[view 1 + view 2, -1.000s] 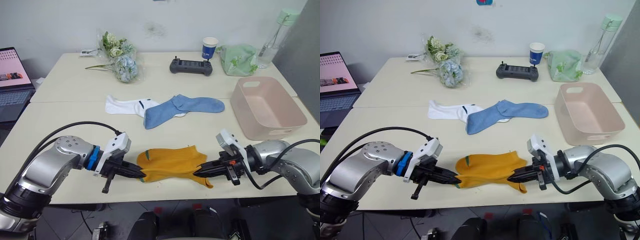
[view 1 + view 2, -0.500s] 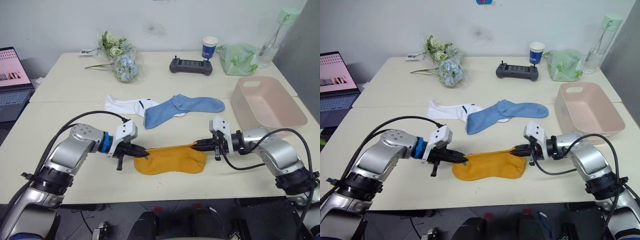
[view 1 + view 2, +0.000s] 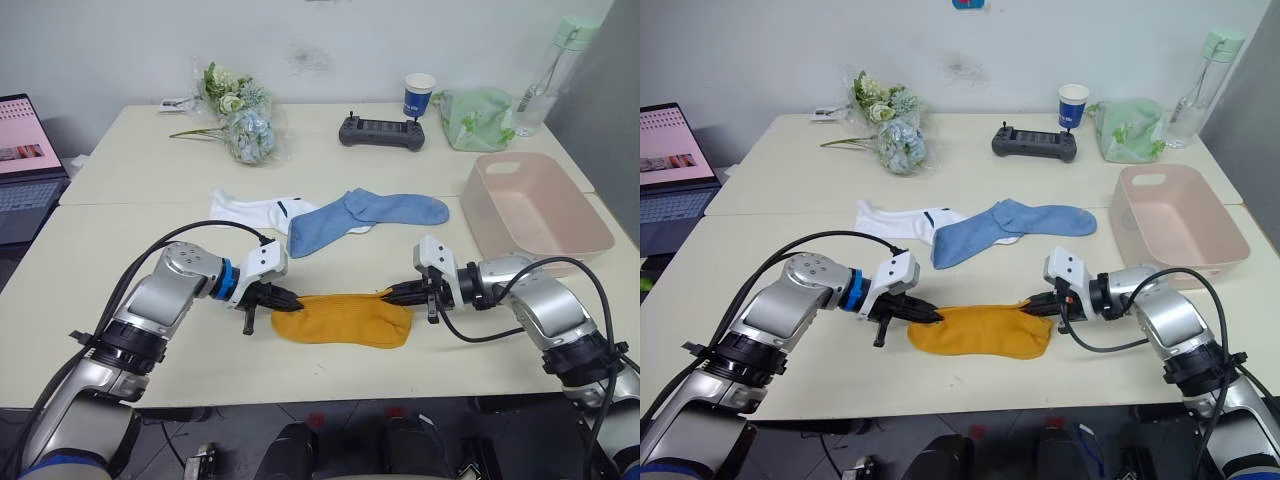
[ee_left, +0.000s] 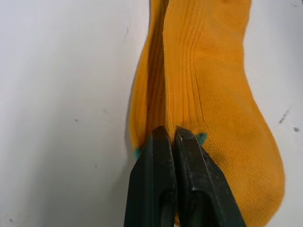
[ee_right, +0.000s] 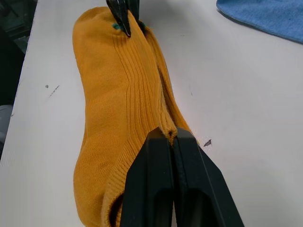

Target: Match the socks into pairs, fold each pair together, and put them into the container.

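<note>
The yellow socks (image 3: pixel 340 320) lie flat on the worktop (image 3: pixel 150 230) near its front edge, one laid over the other as a folded pair, stretched between the two tools. The left tool (image 3: pixel 291 299) has its fingers pressed together on the sock end at 9 o'clock (a small green mark shows just beside the fingertips in the left wrist view). The right tool (image 3: pixel 392 292) is clamped on the opposite end at 3 o'clock, its fingers closed over the cuff edge.

At 12 o'clock from the yellow pair, a blue sock (image 3: pixel 365 217) lies across a white sock (image 3: pixel 250 211) with a dark cuff mark; the two overlap. The pink tub (image 3: pixel 535 215) stands at 2 o'clock from the yellow socks, near the right edge of the worktop, well apart from them.

Toward the far side sit a black controller (image 3: pixel 381 131), a blue-and-white paper cup (image 3: pixel 419 95), a green cloth bag (image 3: pixel 475 118), a clear bottle (image 3: pixel 553 72) and a bunch of flowers (image 3: pixel 238 115). A laptop (image 3: pixel 25 165) stands off at 10 o'clock.
</note>
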You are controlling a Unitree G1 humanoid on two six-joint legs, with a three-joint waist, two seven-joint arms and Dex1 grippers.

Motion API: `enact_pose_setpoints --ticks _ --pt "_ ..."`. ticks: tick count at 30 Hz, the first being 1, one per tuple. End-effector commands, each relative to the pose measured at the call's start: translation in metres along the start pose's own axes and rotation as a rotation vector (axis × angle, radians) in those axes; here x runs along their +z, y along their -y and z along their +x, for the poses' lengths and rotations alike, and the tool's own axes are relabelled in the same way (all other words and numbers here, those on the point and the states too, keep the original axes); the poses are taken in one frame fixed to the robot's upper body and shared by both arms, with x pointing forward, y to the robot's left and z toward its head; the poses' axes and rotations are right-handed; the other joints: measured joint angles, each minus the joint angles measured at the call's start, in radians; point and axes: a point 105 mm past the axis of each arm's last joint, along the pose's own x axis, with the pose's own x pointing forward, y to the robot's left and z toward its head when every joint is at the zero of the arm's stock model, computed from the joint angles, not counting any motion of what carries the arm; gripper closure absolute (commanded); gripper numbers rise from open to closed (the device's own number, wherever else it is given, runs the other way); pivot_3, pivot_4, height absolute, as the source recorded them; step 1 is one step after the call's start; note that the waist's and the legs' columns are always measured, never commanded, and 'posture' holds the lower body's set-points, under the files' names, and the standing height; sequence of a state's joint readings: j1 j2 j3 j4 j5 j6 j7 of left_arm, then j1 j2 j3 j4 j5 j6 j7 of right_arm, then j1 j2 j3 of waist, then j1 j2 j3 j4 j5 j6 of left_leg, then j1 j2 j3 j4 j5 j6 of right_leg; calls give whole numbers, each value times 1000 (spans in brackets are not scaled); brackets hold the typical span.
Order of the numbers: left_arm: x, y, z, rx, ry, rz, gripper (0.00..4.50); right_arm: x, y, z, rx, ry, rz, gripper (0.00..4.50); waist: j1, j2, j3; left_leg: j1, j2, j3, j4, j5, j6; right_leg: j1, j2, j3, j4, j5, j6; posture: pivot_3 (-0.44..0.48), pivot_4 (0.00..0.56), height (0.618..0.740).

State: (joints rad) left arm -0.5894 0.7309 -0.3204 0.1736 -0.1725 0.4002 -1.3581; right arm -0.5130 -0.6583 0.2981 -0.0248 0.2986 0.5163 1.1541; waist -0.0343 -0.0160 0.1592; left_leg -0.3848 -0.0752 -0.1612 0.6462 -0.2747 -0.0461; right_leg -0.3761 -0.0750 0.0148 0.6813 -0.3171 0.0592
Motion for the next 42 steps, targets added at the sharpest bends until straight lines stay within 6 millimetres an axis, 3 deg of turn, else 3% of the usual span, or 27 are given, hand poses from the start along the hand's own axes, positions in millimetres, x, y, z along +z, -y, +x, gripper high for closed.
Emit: enact_pose_setpoints --ticks 1,3,6,13,15,19,22,25,32,35,36,40,42 --pt "6 -6 0 23 -8 52 4416 5 3 -1 -21 16 -18 4500 0 0 0 0 0 0 0 0 0 0 0 0 0 0 0 0 150 740" --pt "7 -9 0 34 -5 64 4022 5 5 -2 -36 18 -23 4500 -1 0 0 0 0 0 0 0 0 0 0 0 0 0 0 0 150 740" --pt "8 -11 -2 46 10 70 3223 7 6 -6 -45 33 -13 3776 -1 0 0 0 0 0 0 0 0 0 0 0 0 0 0 0 150 740" --pt "21 -28 -30 253 139 41 954 18 13 -32 -143 86 -17 1303 0 0 0 0 0 0 0 0 0 0 0 0 0 0 0 0 150 740" --pt "28 -23 -37 277 204 23 364 21 9 -40 -152 94 -17 1290 -1 0 0 0 0 0 0 0 0 -1 0 0 0 0 0 0 150 740" --pt "37 -8 -40 297 251 87 364 29 -1 -45 -147 133 -23 1290 0 0 0 0 0 0 0 0 0 -1 0 1 0 0 0 0 150 740" --pt "50 5 -28 292 308 162 364 39 -12 -29 -116 174 -88 1290 0 0 0 0 0 0 0 0 0 0 -1 1 0 0 0 0 150 740" --pt "54 13 -12 295 347 196 982 44 -15 -7 -122 216 -144 1917 2 0 0 1 0 0 0 0 0 1 -1 0 0 0 0 0 150 740" --pt "41 24 19 284 338 199 3338 24 -17 28 -114 104 -300 4475 2 0 0 1 0 0 0 0 0 1 -1 1 0 0 0 0 150 740" --pt "22 27 26 275 295 144 4320 5 -16 33 -120 50 -273 4500 2 0 0 1 0 0 0 0 0 1 -1 1 0 0 0 0 150 740" --pt "17 27 27 271 281 136 4450 1 -16 33 -122 42 -266 4500 2 0 0 1 0 0 0 0 0 1 0 1 0 0 0 0 150 740" --pt "-23 25 22 309 154 115 4450 -34 -17 17 -138 -50 -205 4500 3 0 -1 1 0 0 -1 0 0 1 0 1 0 0 0 0 150 740" --pt "-34 24 19 318 121 135 4450 -40 -16 10 -156 -57 -184 4500 5 0 -2 3 0 0 0 0 0 3 -1 1 -1 0 0 0 150 740"
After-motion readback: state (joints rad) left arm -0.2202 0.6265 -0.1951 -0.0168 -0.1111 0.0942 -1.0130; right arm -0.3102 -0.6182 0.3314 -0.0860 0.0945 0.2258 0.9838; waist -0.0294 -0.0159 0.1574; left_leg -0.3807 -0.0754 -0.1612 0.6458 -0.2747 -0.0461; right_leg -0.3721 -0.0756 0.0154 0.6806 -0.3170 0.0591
